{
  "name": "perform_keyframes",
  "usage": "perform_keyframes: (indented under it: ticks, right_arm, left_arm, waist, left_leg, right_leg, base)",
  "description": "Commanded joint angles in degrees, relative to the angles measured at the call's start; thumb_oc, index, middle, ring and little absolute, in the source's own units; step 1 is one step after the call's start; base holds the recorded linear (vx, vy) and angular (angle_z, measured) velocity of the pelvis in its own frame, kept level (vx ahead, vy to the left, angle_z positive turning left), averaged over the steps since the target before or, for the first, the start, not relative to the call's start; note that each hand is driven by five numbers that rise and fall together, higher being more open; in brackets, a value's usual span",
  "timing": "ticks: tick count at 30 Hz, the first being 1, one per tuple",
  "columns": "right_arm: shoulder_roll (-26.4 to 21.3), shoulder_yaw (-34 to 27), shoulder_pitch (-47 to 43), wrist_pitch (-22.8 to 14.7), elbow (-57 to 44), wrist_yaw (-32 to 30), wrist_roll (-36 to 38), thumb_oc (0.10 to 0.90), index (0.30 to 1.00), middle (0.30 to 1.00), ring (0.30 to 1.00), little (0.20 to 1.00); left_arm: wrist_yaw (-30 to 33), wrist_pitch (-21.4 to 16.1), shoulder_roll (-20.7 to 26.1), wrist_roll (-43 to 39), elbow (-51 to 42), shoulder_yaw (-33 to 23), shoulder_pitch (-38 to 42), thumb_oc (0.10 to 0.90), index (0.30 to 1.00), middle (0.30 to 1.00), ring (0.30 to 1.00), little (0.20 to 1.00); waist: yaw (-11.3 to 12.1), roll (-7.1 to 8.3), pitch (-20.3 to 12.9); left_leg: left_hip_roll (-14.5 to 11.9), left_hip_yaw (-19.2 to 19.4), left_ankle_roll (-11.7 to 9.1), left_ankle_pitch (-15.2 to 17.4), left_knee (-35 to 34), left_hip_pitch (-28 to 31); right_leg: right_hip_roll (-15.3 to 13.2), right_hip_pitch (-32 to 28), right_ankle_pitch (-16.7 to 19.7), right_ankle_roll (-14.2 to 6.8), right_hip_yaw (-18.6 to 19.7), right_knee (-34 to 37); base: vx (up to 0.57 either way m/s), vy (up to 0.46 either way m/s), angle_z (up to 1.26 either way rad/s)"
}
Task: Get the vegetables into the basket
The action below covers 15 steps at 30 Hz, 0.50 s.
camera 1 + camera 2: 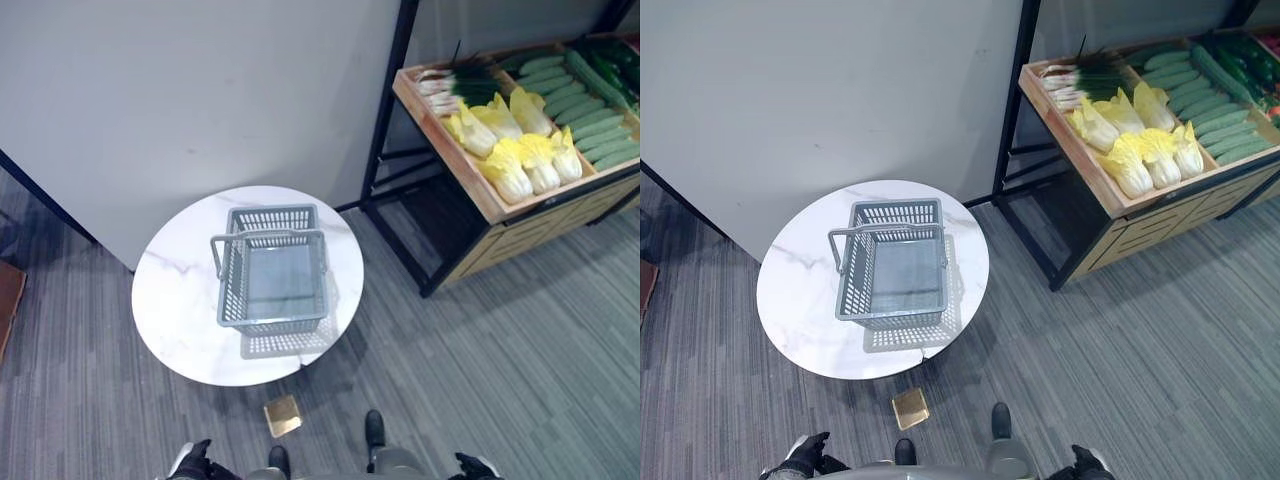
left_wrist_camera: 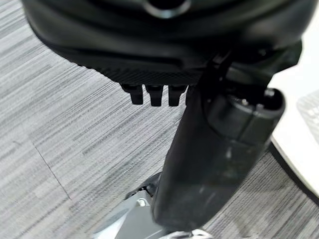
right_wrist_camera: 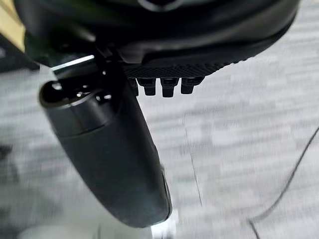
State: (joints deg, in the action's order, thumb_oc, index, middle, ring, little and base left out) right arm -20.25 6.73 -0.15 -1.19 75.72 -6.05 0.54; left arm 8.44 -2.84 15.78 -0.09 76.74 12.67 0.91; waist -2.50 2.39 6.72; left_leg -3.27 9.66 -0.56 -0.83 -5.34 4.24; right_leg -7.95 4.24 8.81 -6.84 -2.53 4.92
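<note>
Round table, centred basket, open carpet around

A: What does the room hold, apart from the work itself?

B: A round white table with faint grey marbling stands on a grey striped carpet. Behind it rises a plain pale panel.

A: And on the right?

B: A black metal rack stands beside the panel and carries a slanted wooden tray, with a slatted wooden front below it.

A: Is anything lying on the carpet?

B: A small, flat, gold-brown square lies just in front of the table's near edge. At the far left edge a reddish-brown thing is cut off by the frame, and what it is cannot be told.
</note>
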Motion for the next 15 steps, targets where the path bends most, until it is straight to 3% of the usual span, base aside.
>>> perform_keyframes:
  ticks: [1, 6, 9, 10, 13, 15]
  right_arm:
    - [-10.28, -2.87, -7.28, -1.65, -3.18, -5.66, 3.78, 0.9, 1.0, 1.0, 1.0, 1.0]
    - [-22.0, -2.87, -10.79, -3.8, -30.99, -11.87, -7.77, 0.9, 1.0, 1.0, 1.0, 1.0]
    - [-24.91, -2.85, -11.18, -4.42, -39.25, -12.62, -12.12, 0.9, 1.0, 1.0, 1.0, 1.0]
    - [-28.28, -1.14, -14.1, -5.55, -46.89, -12.15, -15.85, 0.9, 1.0, 1.0, 1.0, 1.0]
    - [-29.68, 2.03, -17.8, -6.24, -49.95, -11.07, -17.19, 0.9, 1.0, 1.0, 1.0, 1.0]
    - [-29.63, 9.36, -26.51, -7.5, -53.68, -8.15, -15.9, 0.9, 1.0, 1.0, 1.0, 1.0]
  left_arm:
    - [0.17, -0.94, 1.22, -0.99, 0.98, -1.15, 1.33, 0.9, 1.0, 1.0, 1.0, 1.0]
    - [1.2, -1.47, 0.54, -1.55, -0.28, -2.99, 0.93, 0.9, 1.0, 1.0, 1.0, 1.0]
    - [1.66, -1.42, 0.25, -1.27, -0.49, -3.94, 1.03, 0.9, 1.0, 1.0, 1.0, 1.0]
    - [1.69, -1.23, 0.17, -0.59, -0.22, -4.25, 1.01, 0.9, 1.0, 1.0, 1.0, 1.0]
    - [1.39, -0.97, 0.02, -0.17, 0.12, -4.16, 1.17, 0.9, 1.0, 1.0, 1.0, 1.0]
    - [0.67, -0.7, -0.34, -0.29, 0.66, -3.01, 1.14, 0.9, 1.0, 1.0, 1.0, 1.0]
  waist:
    - [0.54, 0.81, 0.89]
    - [1.2, 0.81, 0.67]
    - [1.54, 1.01, 0.37]
    - [2.23, 1.25, -0.02]
    - [2.7, 1.32, -0.25]
    - [4.0, 1.42, -0.57]
  left_leg:
    - [-2.02, 0.2, -3.97, 0.36, 0.34, -0.6]
    - [-2.56, 0.38, -4.58, 0.18, 0.34, -0.49]
    - [-2.7, 0.21, -4.69, 0.14, 0.34, -0.37]
    - [-2.91, -0.13, -4.79, 0.09, 0.34, -0.35]
    - [-3.02, -0.57, -4.85, 0.1, 0.34, -0.34]
    - [-3.16, -1.18, -4.95, 0.04, 0.34, -0.48]
  right_leg:
    - [-3.62, -1.64, 0.78, -4.38, -0.13, -0.6]
    - [-3.43, -1.93, 1.01, -4.58, -0.34, 0.08]
    - [-3.39, -2.32, 0.87, -4.53, -0.78, 0.08]
    - [-3.32, -2.77, 0.64, -4.41, -1.21, 0.08]
    - [-3.16, -3.14, 0.41, -4.29, -1.61, 0.08]
    - [-3.09, -3.6, 0.12, -4.08, -2.23, 0.08]
  base:
    - [0.0, 0.0, 0.0]
    - [0.01, -0.015, -0.04]
    - [0.03, -0.022, 0.0]
    - [0.05, -0.038, 0.05]
    - [0.05, -0.029, 0.16]
    - [0.06, -0.018, 0.14]
